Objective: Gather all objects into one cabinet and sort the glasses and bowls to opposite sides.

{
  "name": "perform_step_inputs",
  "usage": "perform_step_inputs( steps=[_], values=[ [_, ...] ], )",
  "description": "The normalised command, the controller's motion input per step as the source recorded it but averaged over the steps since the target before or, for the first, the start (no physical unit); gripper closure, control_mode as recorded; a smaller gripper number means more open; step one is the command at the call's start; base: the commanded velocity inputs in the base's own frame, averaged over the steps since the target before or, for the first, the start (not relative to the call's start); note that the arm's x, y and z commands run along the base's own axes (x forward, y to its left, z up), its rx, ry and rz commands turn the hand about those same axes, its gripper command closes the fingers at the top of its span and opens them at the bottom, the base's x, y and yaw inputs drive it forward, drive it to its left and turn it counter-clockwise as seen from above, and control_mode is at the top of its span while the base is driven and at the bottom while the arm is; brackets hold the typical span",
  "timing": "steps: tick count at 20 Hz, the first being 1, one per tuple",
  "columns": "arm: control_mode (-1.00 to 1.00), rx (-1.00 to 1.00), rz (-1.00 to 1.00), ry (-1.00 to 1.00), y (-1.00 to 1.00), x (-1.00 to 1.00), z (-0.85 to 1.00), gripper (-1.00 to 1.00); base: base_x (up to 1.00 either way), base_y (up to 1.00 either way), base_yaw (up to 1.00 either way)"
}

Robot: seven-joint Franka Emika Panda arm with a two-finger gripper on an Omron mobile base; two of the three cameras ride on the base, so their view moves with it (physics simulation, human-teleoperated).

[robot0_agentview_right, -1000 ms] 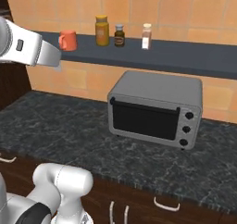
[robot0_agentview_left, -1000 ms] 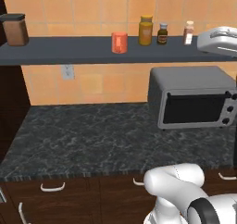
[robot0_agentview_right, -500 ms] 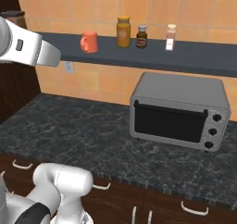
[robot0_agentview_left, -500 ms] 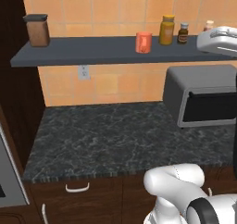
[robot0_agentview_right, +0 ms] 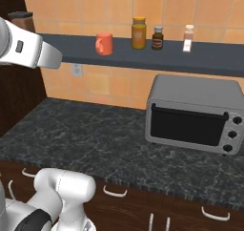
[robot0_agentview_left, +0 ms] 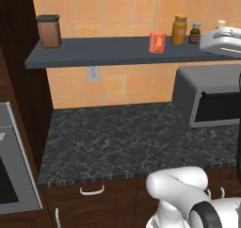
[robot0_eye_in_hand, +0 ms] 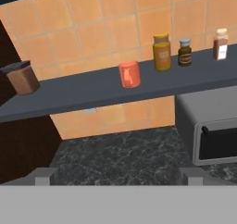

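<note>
Base driven left since earlier; orange mug (robot0_agentview_left: 157,42) on shelf (robot0_agentview_left: 103,52) unmoved; jaws wide, empty.

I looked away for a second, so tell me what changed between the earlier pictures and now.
The base drove left along the counter, so the whole scene slid right in both base views; the things themselves did not move. The orange mug, the jars and the toaster oven stand as before. The gripper stays open, holding nothing.
</note>
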Motion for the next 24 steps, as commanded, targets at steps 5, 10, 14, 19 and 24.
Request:
perform_step_inputs(
  steps=[5, 10, 14, 19, 24],
  values=[
    [1.0, 0.0, 0.0, 0.0, 0.0, 0.0, 0.0, -1.0, 0.0, 0.2, 0.0],
    [1.0, 0.0, 0.0, 0.0, 0.0, 0.0, 0.0, -1.0, -0.07, 0.0, 0.0],
    [1.0, 0.0, 0.0, 0.0, 0.0, 0.0, 0.0, -1.0, -0.17, 0.0, 0.0],
    [-1.0, 0.0, 0.02, 0.0, 0.0, -0.19, 0.0, -1.0, 0.0, 0.0, 0.0],
    [-1.0, -0.03, 0.01, 0.0, 0.0, -0.27, -0.09, -1.0, 0.0, 0.0, 0.0]
  ],
)
